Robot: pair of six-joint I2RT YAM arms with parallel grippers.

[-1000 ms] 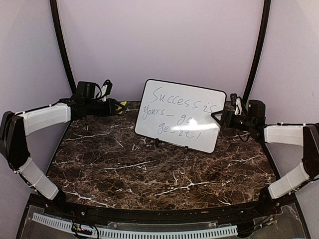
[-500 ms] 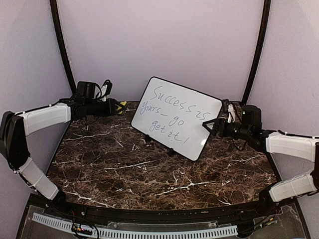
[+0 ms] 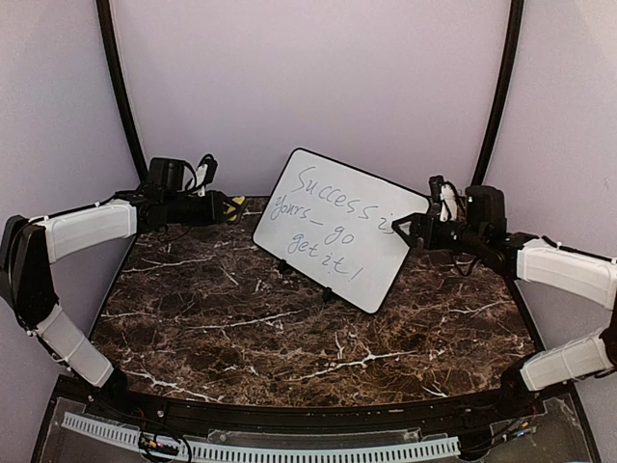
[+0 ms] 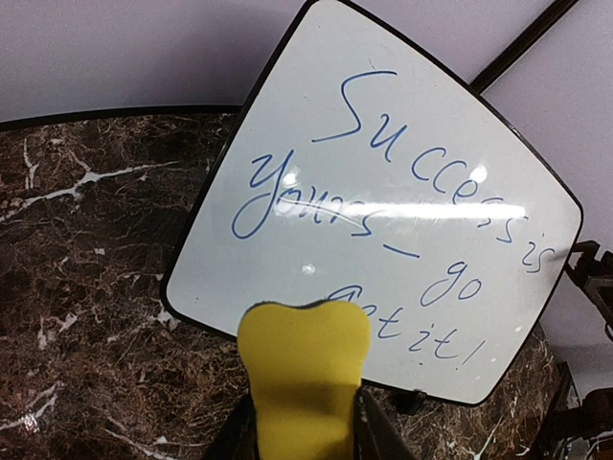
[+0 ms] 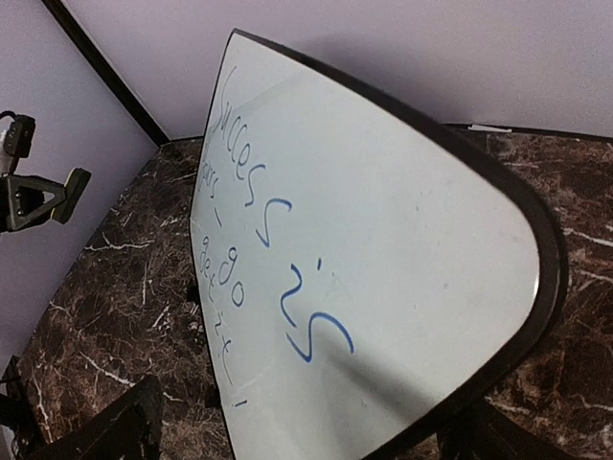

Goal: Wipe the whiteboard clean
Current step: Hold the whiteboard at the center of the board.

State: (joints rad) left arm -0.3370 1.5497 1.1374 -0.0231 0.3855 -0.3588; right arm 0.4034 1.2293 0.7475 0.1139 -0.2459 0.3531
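Status: whiteboard stands on its small feet at the back middle of the desk, face turned somewhat toward my left arm. All the blue writing is on it, nothing wiped yet.

Left gripper is clamped on the yellow eraser, hanging well to the left of the board, no contact.

Right gripper is at the board's right edge with its jaws spread wide. The wrist view shows the rounded corner sitting between the fingers, not pinched. So nothing is bracing the board.

Risks as I see them:
- If I press the eraser in now, the board likely skids on the glossy stone or tips backward off its feet, since it only has those two small supports.
- If the right gripper closes on just that corner, a push on the far left side gives a long lever, so the board may twist in the grip.
- The eraser is held by its lower part only. Side load while wiping may rock it loose.
- Light pressure leaves smears and needs another pass.
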